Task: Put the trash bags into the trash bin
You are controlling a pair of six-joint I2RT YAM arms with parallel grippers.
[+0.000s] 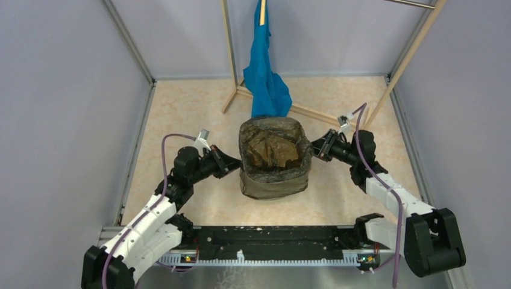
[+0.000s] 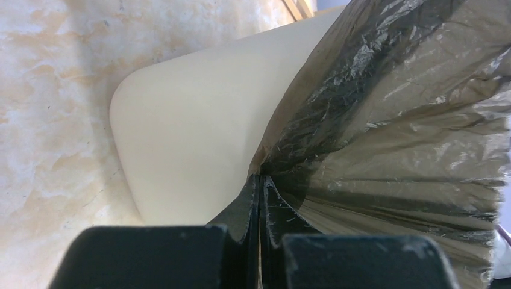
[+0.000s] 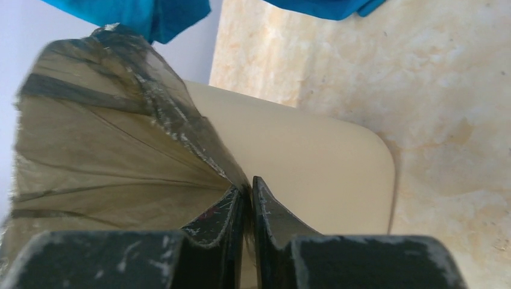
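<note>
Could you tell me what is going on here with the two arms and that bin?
Both arms are fitting the trash bag into the trash bin. The left gripper pinches the film at the bin's left side, and the right gripper pinches it at the opposite side. The bag hangs inside the bin with its edge folded out over the rim. A blue cloth hangs on a wooden rack behind.

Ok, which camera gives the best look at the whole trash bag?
The top external view: the trash bag shows nearly whole, draped over the bin. Each wrist view shows only one pinched fold fanning out beside bare bin wall.
</note>
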